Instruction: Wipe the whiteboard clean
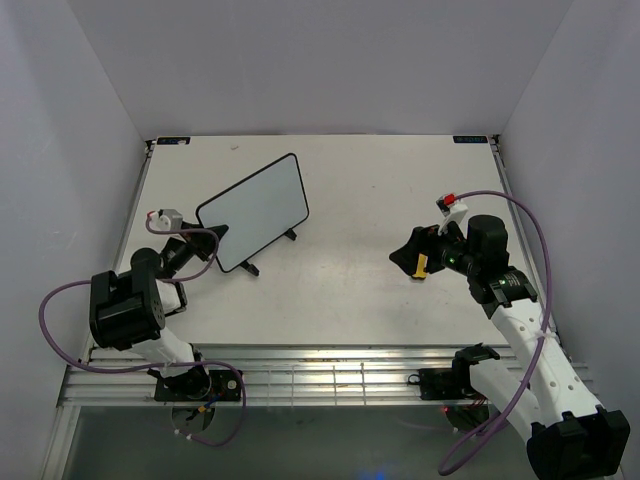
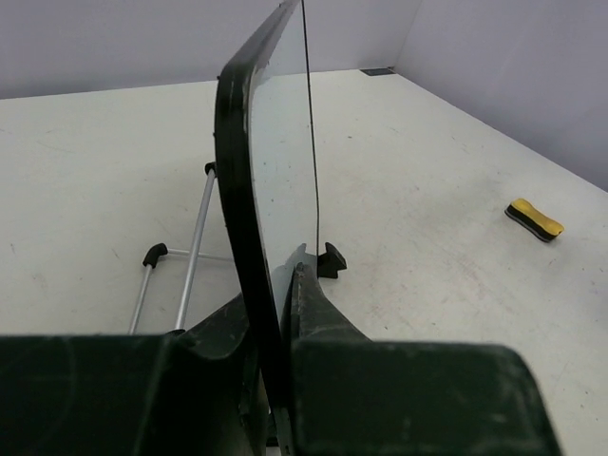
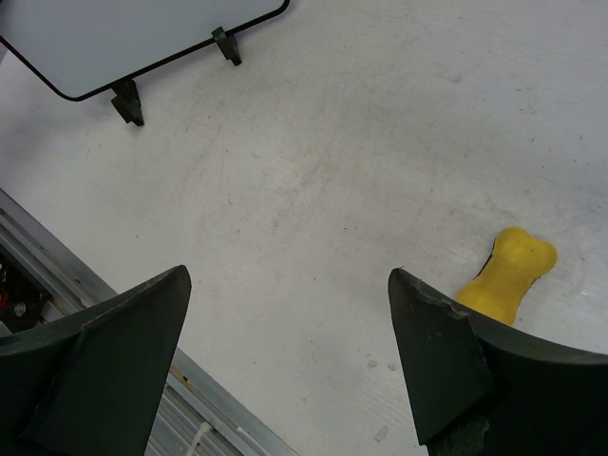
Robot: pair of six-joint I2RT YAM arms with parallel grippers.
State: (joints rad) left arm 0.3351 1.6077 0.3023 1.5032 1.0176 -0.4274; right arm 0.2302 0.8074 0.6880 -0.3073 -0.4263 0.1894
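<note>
Whiteboard (image 1: 253, 212) stands on its 2 little black feet toward the left side of the table (image 1: 340, 190), face blank as far as I can see. Left gripper (image 2: 283, 285) is clamped on its edge (black frame pinched between both fingers). Right gripper (image 3: 290, 285) hangs spread wide over the table, gripping nothing, with the yellow eraser (image 3: 506, 275) lying just beside 1 finger.

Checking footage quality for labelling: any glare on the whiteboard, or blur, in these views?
Top external: whiteboard face evenly lit, no glare spot, soft shadows. Left wrist: left gripper looms dark and soft-focused up close; eraser is clear. Right wrist: eraser sharp, right gripper dark.
</note>
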